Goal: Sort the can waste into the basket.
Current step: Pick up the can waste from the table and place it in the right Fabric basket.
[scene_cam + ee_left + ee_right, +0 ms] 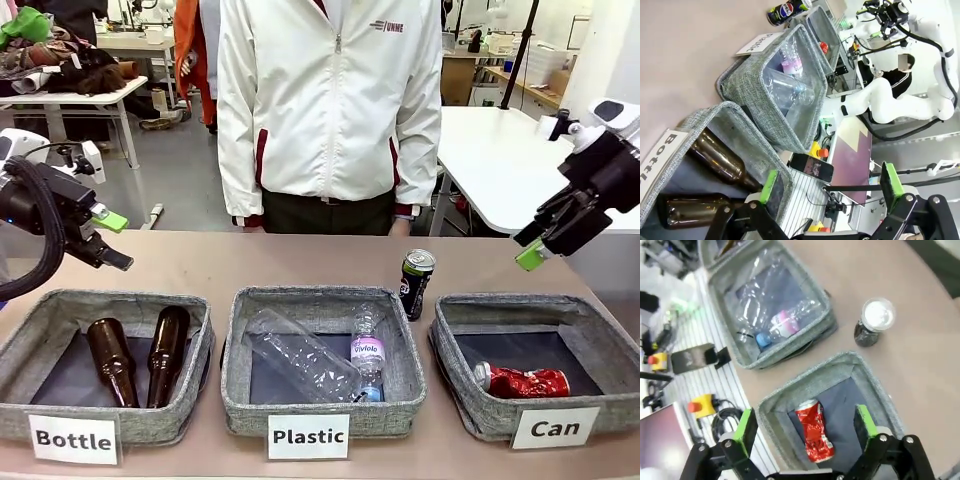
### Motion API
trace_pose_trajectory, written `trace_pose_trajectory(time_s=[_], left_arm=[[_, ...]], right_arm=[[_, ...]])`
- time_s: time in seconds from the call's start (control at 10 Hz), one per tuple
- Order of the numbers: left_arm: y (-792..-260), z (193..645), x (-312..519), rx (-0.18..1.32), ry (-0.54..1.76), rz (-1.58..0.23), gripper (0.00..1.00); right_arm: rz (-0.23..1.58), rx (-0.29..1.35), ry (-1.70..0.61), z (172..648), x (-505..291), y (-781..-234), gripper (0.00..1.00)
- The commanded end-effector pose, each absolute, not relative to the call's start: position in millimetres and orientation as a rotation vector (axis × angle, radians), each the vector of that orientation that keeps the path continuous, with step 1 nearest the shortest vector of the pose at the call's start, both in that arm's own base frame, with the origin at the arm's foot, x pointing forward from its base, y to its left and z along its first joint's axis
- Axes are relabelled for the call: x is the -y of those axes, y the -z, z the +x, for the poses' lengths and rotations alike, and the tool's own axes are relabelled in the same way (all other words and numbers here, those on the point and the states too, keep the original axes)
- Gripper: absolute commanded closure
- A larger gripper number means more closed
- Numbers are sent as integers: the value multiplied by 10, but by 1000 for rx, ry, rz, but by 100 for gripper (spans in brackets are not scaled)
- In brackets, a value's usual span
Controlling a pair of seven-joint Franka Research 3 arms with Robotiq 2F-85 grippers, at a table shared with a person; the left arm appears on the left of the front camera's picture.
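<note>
three grey baskets stand in a row on the counter (pixel 200 262), each with a white card in front. the left one (pixel 30 345), marked "Bottle", holds two brown bottles (pixel 112 360) lying side by side. the middle one (pixel 250 395), marked "Plastic", holds two clear plastic bottles (pixel 300 355); one has a pink label with the word "Vivlolo", as far as i can read it, and a blue cap. the right basket (pixel 590 340), marked "Can", holds one red can (pixel 522 381), dented, lying on its side on the dark lining.

there are two cans in all. the second, the black can (pixel 416 282) with a silver top, stands upright on the counter behind the baskets, between "Plastic" and "Can", outside both.

the left pincer (pixel 113 240) hangs above the left end of the counter, wide and holding nothing. the right pincer (pixel 528 246) hangs above the "Can" basket, also wide and holding nothing; in its wrist view the red can lies between its green pads (pixel 746 424).

a person in a white jacket (pixel 330 110) stands at the far side.
</note>
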State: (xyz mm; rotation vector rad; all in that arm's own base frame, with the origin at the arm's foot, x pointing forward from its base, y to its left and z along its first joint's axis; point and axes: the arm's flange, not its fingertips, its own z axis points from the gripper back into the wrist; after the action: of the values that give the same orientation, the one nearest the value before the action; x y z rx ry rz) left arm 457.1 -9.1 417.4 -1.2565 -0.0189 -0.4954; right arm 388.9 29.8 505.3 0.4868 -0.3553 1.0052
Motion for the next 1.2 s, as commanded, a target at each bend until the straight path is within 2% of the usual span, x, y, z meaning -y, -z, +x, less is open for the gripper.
trace_pose_trajectory(time_s=[0.0, 0.2, 0.4, 0.7, 1.1], left_arm=[[-4188, 4541, 109, 13, 492, -1241, 0], [-4188, 4541, 109, 13, 492, -1241, 0], [-4188, 4541, 109, 13, 492, -1241, 0], [-4188, 4541, 109, 13, 492, -1241, 0], [-4188, 4541, 109, 13, 492, -1241, 0]], right_arm=[[433, 407, -990, 3852, -233, -5169, 0], [475, 368, -1002, 3878, -273, -5095, 0], [508, 411, -1154, 4454, -95, -4936, 0], [654, 459, -1484, 5204, 161, -4543, 0], [686, 622, -1511, 5897, 192, -3828, 0]])
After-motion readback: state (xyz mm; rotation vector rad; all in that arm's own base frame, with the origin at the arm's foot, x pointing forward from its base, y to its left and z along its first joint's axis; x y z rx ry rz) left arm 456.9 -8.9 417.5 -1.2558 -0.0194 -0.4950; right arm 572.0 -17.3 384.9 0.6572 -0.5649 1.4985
